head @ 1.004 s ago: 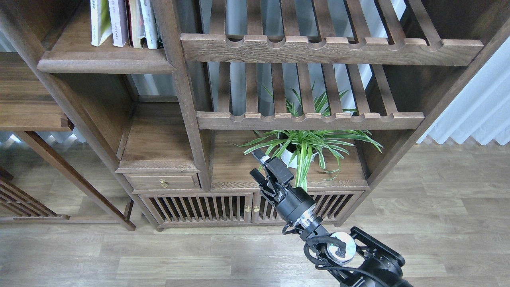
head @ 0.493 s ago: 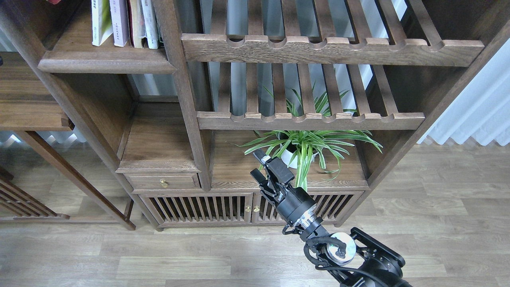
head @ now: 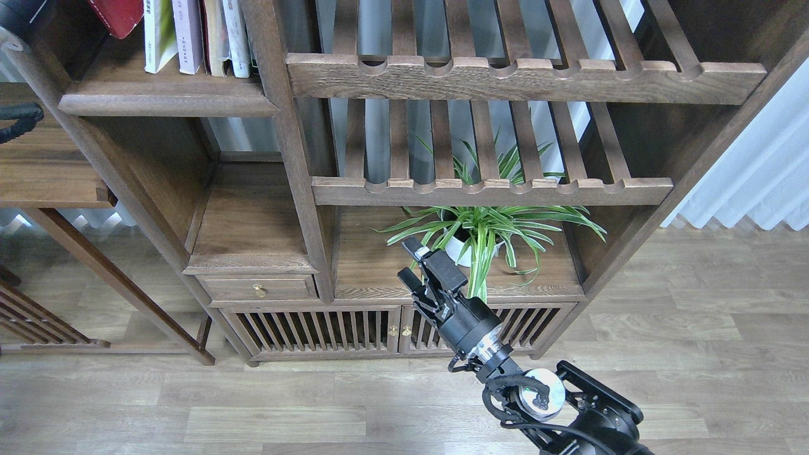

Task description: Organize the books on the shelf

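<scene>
The shelf [head: 167, 98] is the solid dark-brown board at the upper left. Books stand upright on it: a yellow-green and white one [head: 156, 35], a pale lavender one [head: 188, 35] and two more [head: 227, 35] against the post. A dark red book [head: 118, 15] hangs tilted just above the shelf, left of the yellow-green book; its top is cut off by the frame. A black part of my left arm [head: 18, 14] shows in the top left corner, its gripper out of view. My right gripper [head: 409, 260] is open and empty, low in front of the plant compartment.
A spider plant in a white pot [head: 477, 237] stands just behind the right gripper. Two slatted racks [head: 524, 79] [head: 493, 189] fill the upper right. A small drawer [head: 256, 287] and slatted cabinet doors [head: 310, 328] sit below. A side table [head: 44, 183] stands left.
The dark red book and a black part of my left arm have come into view at the top left, moving down toward the shelf. The right arm has not moved.
</scene>
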Available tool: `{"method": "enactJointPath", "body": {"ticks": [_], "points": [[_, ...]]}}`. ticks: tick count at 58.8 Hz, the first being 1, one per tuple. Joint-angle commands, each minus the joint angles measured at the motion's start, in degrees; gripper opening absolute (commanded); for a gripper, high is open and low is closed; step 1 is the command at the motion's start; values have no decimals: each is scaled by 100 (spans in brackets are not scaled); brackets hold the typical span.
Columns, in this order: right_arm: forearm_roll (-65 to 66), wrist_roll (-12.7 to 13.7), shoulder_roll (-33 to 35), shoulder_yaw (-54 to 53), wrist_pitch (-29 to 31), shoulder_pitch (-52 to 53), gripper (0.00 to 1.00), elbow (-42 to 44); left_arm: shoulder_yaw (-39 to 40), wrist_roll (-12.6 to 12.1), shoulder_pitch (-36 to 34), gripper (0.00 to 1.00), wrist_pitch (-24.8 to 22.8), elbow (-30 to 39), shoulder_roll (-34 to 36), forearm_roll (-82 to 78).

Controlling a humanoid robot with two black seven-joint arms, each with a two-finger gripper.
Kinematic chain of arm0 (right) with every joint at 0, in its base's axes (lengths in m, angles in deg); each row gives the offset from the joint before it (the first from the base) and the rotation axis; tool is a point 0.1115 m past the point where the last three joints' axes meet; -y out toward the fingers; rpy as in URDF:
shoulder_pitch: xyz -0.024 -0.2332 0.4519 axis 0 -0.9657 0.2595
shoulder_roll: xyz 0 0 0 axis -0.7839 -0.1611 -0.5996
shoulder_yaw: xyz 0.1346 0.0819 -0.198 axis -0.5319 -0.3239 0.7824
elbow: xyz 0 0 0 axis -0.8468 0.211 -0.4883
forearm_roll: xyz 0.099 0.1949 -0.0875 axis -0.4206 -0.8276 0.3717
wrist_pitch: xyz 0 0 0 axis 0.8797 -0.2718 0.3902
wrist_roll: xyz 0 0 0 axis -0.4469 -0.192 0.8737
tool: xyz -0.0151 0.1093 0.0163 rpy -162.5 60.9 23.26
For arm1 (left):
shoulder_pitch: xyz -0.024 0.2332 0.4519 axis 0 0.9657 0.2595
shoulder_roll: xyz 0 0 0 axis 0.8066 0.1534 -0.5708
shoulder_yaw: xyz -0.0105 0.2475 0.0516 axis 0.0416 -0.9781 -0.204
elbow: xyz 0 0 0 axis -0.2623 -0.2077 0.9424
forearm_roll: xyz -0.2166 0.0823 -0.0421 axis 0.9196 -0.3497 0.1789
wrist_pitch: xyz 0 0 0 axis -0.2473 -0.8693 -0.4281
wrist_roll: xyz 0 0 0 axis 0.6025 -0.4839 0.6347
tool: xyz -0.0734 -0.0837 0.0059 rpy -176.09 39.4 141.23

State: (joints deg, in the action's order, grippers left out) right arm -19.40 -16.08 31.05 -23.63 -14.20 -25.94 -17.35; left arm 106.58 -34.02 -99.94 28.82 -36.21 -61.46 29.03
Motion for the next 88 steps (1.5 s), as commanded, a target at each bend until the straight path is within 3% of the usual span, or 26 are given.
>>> {"method": "enactJointPath", "body": {"ticks": [1,14,34,88], "points": [[0,0,0,1,0,4,98,-5,-37,-6,-19,1,-1,-54,-16,2],[0,0,0,1,0,-4,98,-5,-116,-261,-62,1,-1,-177,-68,187],[-9,0,0,1,0,-13,98,-14,-433,-217,-572,3,-1,-766,-262,213],[0,9,0,-105,0,-40,98,-40,-626,-147,-678,3,-1,-1232,-526,213]]}}
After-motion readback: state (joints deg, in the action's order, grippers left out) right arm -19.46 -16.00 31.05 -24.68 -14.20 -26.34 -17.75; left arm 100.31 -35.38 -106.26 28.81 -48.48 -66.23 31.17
